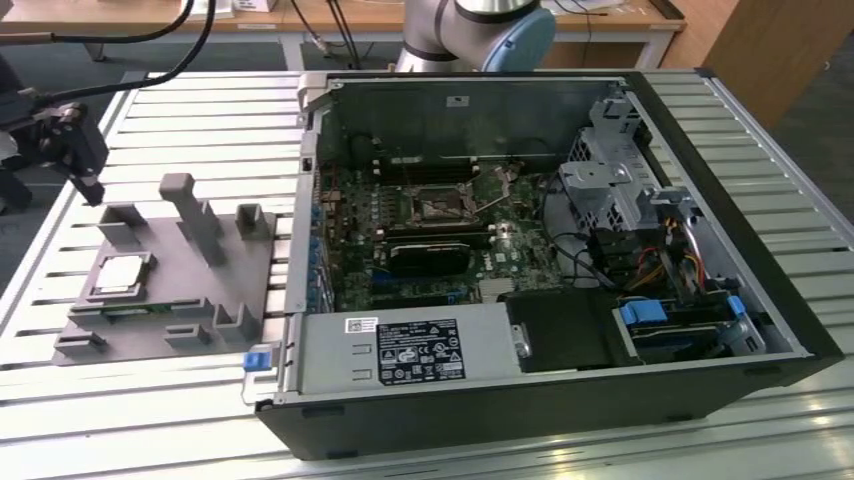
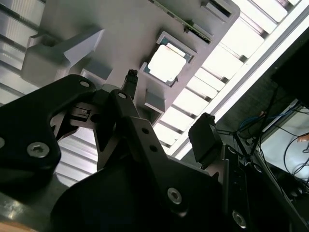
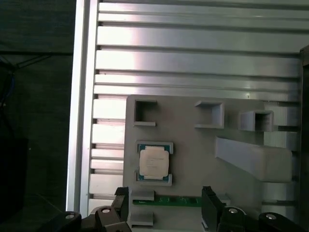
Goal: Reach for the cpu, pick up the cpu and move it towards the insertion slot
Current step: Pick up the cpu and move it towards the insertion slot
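Entries run from the exterior view's left to its right.

1. My gripper [image 1: 83,175]: raised above the table's edge, holding nothing. In the first wrist view its fingers [image 3: 120,205] stand apart.
2. Grey fixture [image 1: 200,290]: on it lies the cpu [image 1: 120,272], flat in a shallow framed nest, untouched.
   - Risk: the chip is thin and shiny, so a shallow pinch may let it slip or tilt.
   - Risk: the nest's rim and the upright posts [image 1: 198,215] nearby could catch a finger on descent.
3. Open computer case [image 1: 787,330]: the insertion slot [image 1: 434,205] sits on the motherboard, well apart from the cpu.
4. Surface: slatted aluminium table [image 1: 174,120], bright with glare.
5. Room: wooden desks and cables behind, dark floor beyond.
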